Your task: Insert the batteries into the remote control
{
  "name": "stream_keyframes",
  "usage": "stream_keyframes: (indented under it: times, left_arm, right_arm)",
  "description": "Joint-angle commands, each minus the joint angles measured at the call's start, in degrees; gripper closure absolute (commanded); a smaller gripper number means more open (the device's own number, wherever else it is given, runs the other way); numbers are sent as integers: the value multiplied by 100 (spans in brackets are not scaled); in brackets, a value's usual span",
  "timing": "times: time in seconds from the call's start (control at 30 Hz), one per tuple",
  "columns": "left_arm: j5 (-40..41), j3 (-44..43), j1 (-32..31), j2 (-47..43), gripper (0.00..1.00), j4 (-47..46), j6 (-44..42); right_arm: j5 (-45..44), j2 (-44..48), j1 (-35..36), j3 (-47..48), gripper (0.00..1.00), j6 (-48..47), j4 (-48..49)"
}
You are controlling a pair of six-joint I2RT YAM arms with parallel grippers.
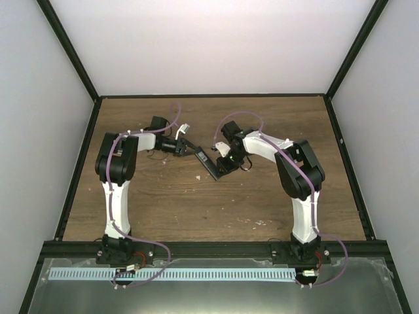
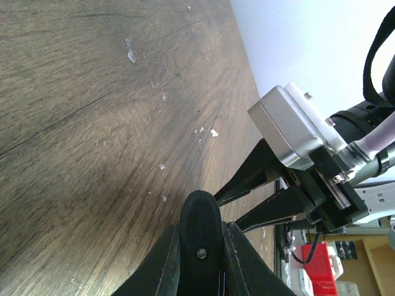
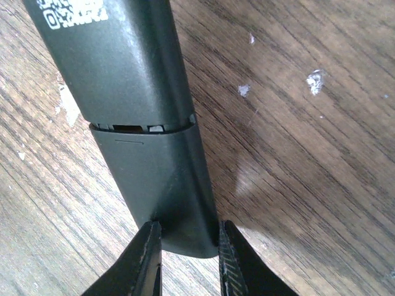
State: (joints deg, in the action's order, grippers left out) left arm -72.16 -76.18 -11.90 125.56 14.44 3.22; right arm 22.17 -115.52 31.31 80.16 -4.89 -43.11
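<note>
The remote control (image 1: 205, 161), a slim black bar, hangs just above the middle of the wooden table, held between both arms. My left gripper (image 1: 190, 148) is shut on its far-left end; in the left wrist view that end (image 2: 200, 222) shows end-on, pinched between my fingers (image 2: 165, 262). My right gripper (image 1: 221, 169) is shut on the other end. The right wrist view shows the remote's back (image 3: 123, 68) with a white code print, and the cover section (image 3: 157, 179) seated below a thin seam, my gripper (image 3: 188, 246) pinching its sides. The batteries are out of view.
The brown wood table (image 1: 196, 209) carries small white flecks (image 3: 315, 80). A black frame rail (image 1: 209, 97) borders it at the back, with white walls behind. Red and white clutter (image 2: 318, 259) lies beyond the table edge in the left wrist view.
</note>
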Motion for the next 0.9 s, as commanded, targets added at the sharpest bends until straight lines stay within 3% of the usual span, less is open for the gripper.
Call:
stream_keyframes:
  times: [0.0,0.7,0.87]
  left_arm:
    - [-218,132,-526,307,100,617,-391]
    - [-194,59,-594,312,100,788,-512]
    - [-184,52,-594,308,100,787,-499]
  right_arm:
    - [-753,-385,-37,210,82,187,1448]
    - [-862,-559,-99,638,83,163,1616]
    - [-772,-211,-114,501,81,212,1776]
